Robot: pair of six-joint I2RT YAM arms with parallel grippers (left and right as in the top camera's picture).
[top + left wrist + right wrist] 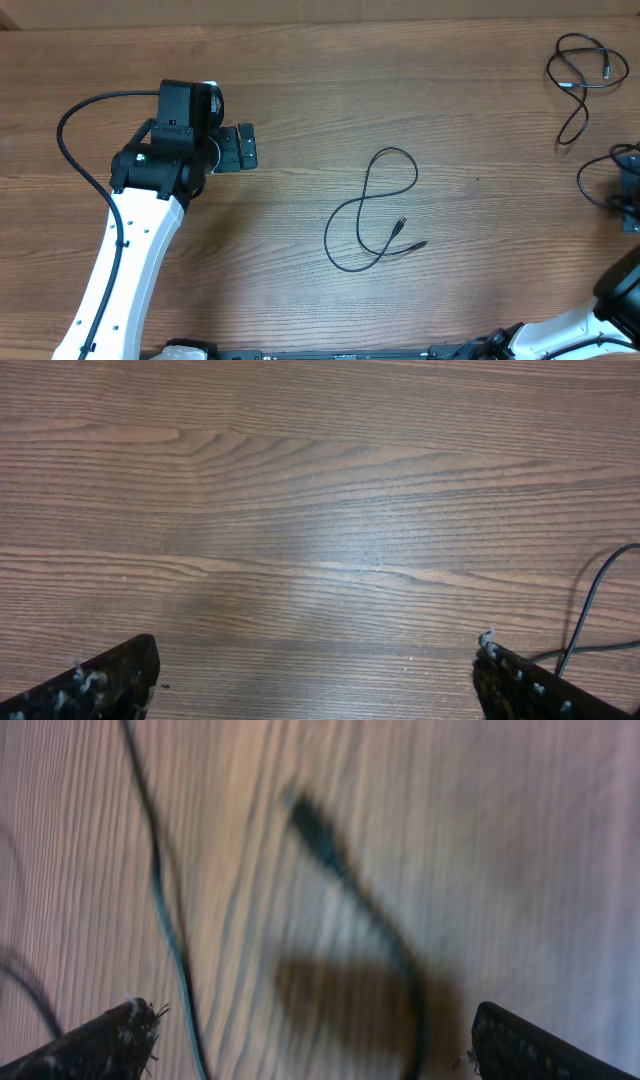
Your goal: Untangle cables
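Cables (366,198) lie well apart on the table (300,60), so separating them looks largely done. The left gripper (318,650) hangs with fingers spread over bare wood, left of the middle one. The right gripper (308,1015), also agape, hovers over a blurred plug (305,815). The middle cable crosses itself twice, the far-right cable (582,108) is coiled, and the right-edge cable (580,183) curves; straightening these seems left. No containers show.

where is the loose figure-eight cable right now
Overhead view: the figure-eight cable lies flat near the middle of the table, apart from the left gripper; a second cable sits far right.
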